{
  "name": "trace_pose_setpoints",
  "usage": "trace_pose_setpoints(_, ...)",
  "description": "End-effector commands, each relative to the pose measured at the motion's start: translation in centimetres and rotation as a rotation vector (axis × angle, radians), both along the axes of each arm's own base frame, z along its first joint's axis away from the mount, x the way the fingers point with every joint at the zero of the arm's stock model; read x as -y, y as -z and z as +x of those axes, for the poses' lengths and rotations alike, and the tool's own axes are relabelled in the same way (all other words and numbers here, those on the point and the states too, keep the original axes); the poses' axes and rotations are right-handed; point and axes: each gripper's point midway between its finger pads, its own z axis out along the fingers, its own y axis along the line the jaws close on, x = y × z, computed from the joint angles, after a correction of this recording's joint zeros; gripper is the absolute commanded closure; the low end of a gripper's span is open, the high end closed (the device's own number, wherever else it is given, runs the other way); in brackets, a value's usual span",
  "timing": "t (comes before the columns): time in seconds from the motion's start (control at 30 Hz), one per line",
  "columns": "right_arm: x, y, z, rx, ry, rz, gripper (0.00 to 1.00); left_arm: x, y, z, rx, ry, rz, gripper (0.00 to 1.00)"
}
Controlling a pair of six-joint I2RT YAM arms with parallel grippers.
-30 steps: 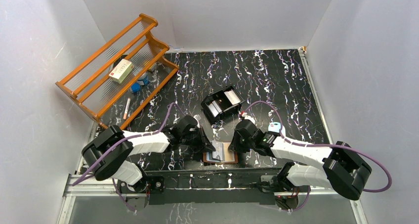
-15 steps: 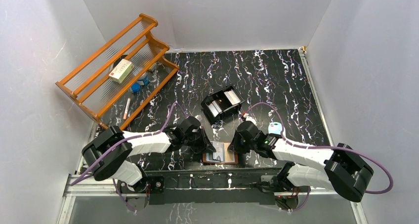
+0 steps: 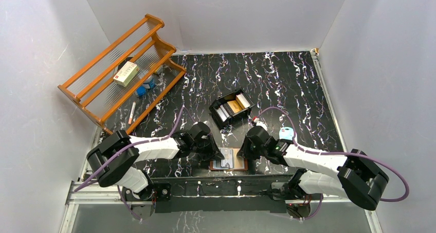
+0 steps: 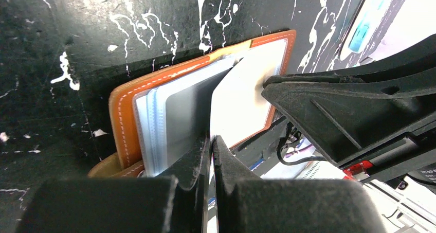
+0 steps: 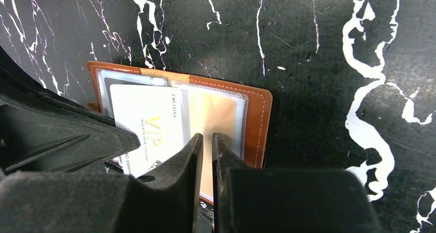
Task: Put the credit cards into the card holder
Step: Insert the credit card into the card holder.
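Overhead, the card holder [image 3: 229, 164] lies open on the counter [image 3: 288, 84] at the bottom centre of the frame. The left gripper [image 3: 218, 154] sits on its left side and the right gripper [image 3: 241, 152] on its right. Above them, mid-frame, a black tray [image 3: 216, 112] holds more of the credit cards, an orange-gold card [image 3: 235, 105] among them. A wooden rack [image 3: 110, 50] stands at the upper left with a white packet [image 3: 126, 73] on it.

From the left wrist, the holder's brown leather [image 4: 121, 120] lies in mid-frame with its clear sleeves [image 4: 154, 130] fanned up. A white card [image 4: 241, 99] stands tilted among them. Its lower edge runs between the left fingers [image 4: 190, 163], which are clenched on it. A finger of the right gripper [image 4: 308, 96] reaches in from the right, its tip touching the card's face.

From the right wrist, the white card [image 5: 149, 120], printed "VIP", lies over the holder's left half, under the clear sleeve at its top. A left finger [image 5: 67, 135] covers its lower left corner. The right fingers [image 5: 180, 161] stand over the middle of the holder with only a thin slit between them; whether they grasp a sleeve cannot be told.
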Motion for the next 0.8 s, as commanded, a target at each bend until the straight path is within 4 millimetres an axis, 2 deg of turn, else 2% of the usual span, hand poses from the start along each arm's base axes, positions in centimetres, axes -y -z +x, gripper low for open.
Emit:
trace_pose_setpoints(0.0, 1.9, 1.8, -0.9, -0.031, 0.017, -0.074, 0.79, -0.4, 1.3, -0.8, -0.026, 0.019, 0.065, 1.00)
trace_pose_setpoints(0.2, 1.8, 1.7, -0.8, -0.029, 0.025, -0.065, 0.79, 0.0, 1.4, -0.8, -0.020, 0.022, 0.065, 1.00)
trace_pose_setpoints(0.6, 1.2, 1.3, -0.8, -0.036, 0.041, -0.021, 0.79, 0.9, 2.8, 0.1, 0.020, 0.014, 0.085, 1.00)
trace_pose_setpoints(0.77, 1.6, -0.5, -0.5, -0.013, 0.051, -0.028, 0.69, 1.2, 2.9, 0.1, 0.028, 0.024, 0.088, 1.00)
